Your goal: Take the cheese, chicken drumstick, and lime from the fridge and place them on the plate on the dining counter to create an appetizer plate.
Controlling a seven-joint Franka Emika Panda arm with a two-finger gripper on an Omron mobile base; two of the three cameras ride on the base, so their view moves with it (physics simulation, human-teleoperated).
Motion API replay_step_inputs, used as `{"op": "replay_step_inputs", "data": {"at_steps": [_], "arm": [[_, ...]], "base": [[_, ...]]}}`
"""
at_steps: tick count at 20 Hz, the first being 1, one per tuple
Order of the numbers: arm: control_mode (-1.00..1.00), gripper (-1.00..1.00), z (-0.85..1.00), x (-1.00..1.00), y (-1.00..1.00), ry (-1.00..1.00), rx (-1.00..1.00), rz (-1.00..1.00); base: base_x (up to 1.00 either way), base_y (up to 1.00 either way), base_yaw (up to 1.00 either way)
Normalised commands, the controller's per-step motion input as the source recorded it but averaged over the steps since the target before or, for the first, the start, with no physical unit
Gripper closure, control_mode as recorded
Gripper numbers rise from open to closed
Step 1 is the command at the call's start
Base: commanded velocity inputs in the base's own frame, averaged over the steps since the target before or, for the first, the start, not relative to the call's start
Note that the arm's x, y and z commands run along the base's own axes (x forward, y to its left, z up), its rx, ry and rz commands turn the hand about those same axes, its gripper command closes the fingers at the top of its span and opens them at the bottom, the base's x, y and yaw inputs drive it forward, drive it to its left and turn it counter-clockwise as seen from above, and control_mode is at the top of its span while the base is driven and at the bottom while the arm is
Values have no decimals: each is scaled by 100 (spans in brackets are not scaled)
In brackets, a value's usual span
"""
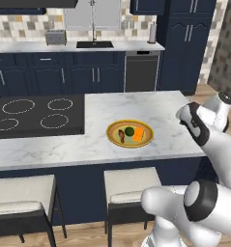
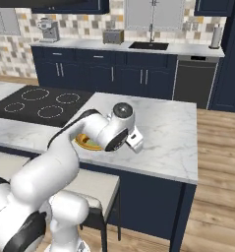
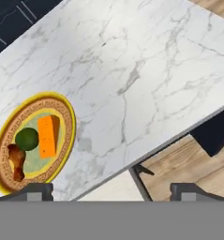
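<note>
The plate (image 1: pixel 110 131) with its yellow-orange rim lies on the dining counter (image 1: pixel 136 103) near its front edge. On it sit the orange cheese (image 1: pixel 138 134), the dark green lime (image 1: pixel 129 130) and the reddish-brown chicken drumstick (image 1: pixel 122 135). The hand view looks down on the same plate (image 3: pixel 66 112) at the lower left, with the cheese (image 3: pixel 48 136), the lime (image 3: pixel 27 138) and the drumstick (image 3: pixel 16 161) on it. My gripper (image 3: pixel 112 190) is open and holds nothing, off to the plate's right over the counter's front edge. My arm hides most of the plate (image 2: pixel 84 142) in the right base view. The fridge is out of view.
A black cooktop (image 1: pixel 35 116) fills the counter's left part. Two stools (image 1: pixel 131 183) (image 1: pixel 20 195) stand below the front edge. Bare marble (image 3: pixel 146 70) spreads right of the plate. A back counter with a sink (image 1: pixel 94 44) and a toaster (image 1: pixel 55 37) runs along the wall.
</note>
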Motion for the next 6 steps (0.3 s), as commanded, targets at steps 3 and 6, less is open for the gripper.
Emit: {"op": "replay_step_inputs", "data": {"at_steps": [3, 6], "arm": [[-100, -100, 4, -100, -96, -4, 9, 0], [-100, -100, 35, -84, -78, -4, 6, -3]], "base": [[0, 0, 0], [0, 0, 0]]}}
